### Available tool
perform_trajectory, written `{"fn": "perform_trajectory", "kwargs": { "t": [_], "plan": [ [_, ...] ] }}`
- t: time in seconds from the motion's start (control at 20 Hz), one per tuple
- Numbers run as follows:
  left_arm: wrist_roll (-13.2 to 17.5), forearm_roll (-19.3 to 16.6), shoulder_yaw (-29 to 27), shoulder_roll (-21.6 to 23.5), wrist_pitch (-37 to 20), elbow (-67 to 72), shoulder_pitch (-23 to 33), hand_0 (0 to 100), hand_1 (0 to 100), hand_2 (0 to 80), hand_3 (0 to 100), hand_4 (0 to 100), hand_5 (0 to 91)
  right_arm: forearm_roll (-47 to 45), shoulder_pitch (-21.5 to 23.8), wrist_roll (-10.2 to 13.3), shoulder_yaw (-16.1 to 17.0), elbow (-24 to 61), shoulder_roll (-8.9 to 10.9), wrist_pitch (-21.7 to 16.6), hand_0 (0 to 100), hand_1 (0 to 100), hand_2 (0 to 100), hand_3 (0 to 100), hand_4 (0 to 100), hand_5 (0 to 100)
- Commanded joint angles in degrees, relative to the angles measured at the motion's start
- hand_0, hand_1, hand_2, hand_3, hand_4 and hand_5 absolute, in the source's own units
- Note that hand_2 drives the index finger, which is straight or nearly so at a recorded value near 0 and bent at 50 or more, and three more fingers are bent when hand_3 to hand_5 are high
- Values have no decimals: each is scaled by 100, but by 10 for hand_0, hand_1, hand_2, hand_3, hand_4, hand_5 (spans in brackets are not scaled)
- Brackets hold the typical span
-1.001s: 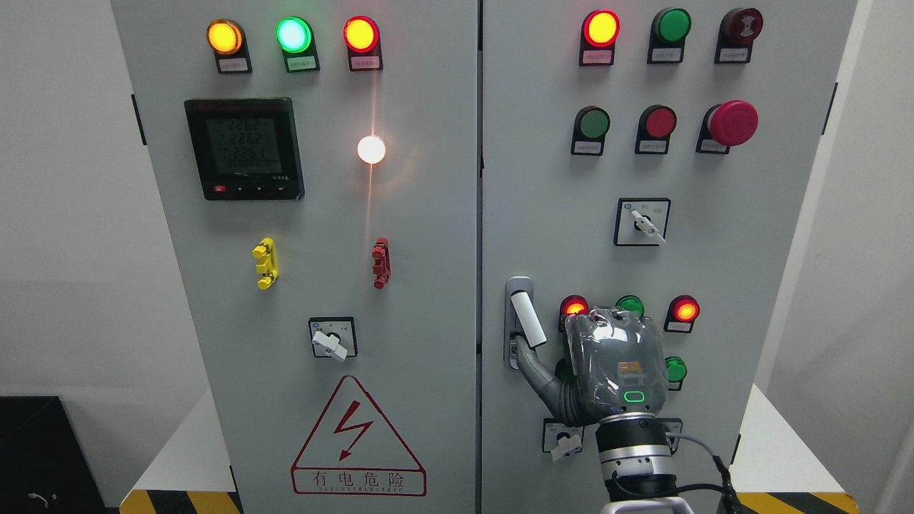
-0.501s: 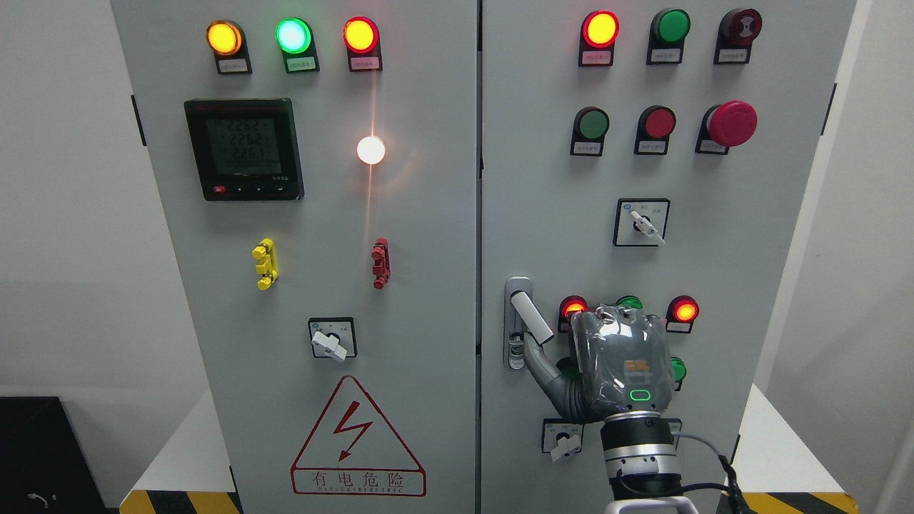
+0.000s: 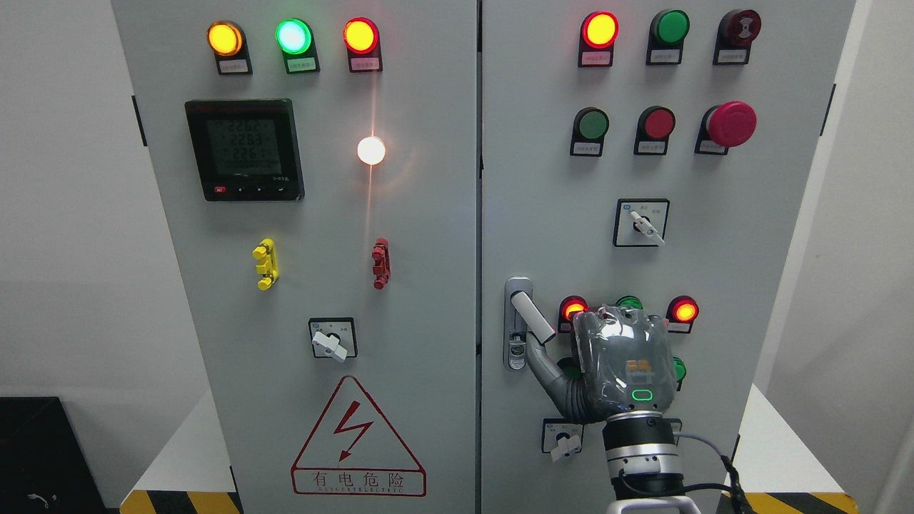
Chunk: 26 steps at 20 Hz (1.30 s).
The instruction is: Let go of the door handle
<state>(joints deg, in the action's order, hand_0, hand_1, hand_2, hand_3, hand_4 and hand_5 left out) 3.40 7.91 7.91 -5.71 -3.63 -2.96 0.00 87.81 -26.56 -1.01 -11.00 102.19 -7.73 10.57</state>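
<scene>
The white door handle [image 3: 533, 318] sits on a grey lock plate [image 3: 517, 325] at the left edge of the right cabinet door [image 3: 543, 214]. The handle is swung out, its free lower end tilted to the right. My right hand [image 3: 623, 364] is just right of and below it, back towards the camera, in front of the door's lower lamps. The hand's left side reaches up to the handle's lower end and seems to touch it. Whether the hand holds the handle is hidden. The left arm does not show.
Between them, the cabinet doors carry lit lamps, push buttons, a red mushroom stop [image 3: 732, 123], rotary switches [image 3: 643, 223] and a meter [image 3: 245, 148]. A small switch [image 3: 564, 439] sits left of my wrist. Yellow-black floor tape [image 3: 178, 500] runs along the base.
My right hand has shifted slightly to the right. The handle's lower end has swung further right with it.
</scene>
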Motion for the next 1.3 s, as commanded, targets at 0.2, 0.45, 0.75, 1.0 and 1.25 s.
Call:
{"fn": "perform_trajectory", "kwargs": {
  "t": [0.2,0.45,0.75,1.0,1.25],
  "plan": [
    [3,0,0,0,3,-3,105,120,556,0,0,0,0,0,2,-4,37,47,-1,-2,454,203,946,1000,915,983],
    [3,0,0,0,3,-3,105,120,556,0,0,0,0,-18,2,5,37,73,-1,-2,454,202,944,1000,914,984],
    [3,0,0,0,3,-3,105,120,556,0,0,0,0,-18,2,5,46,100,-1,-2,456,201,943,1000,914,985],
    [3,0,0,0,3,-3,114,120,556,0,0,0,0,-27,2,5,81,117,-1,-2,457,198,940,1000,915,985],
    [3,0,0,0,3,-3,105,120,556,0,0,0,0,-27,2,5,125,126,-1,-2,458,197,938,1000,916,985]
  ]
}}
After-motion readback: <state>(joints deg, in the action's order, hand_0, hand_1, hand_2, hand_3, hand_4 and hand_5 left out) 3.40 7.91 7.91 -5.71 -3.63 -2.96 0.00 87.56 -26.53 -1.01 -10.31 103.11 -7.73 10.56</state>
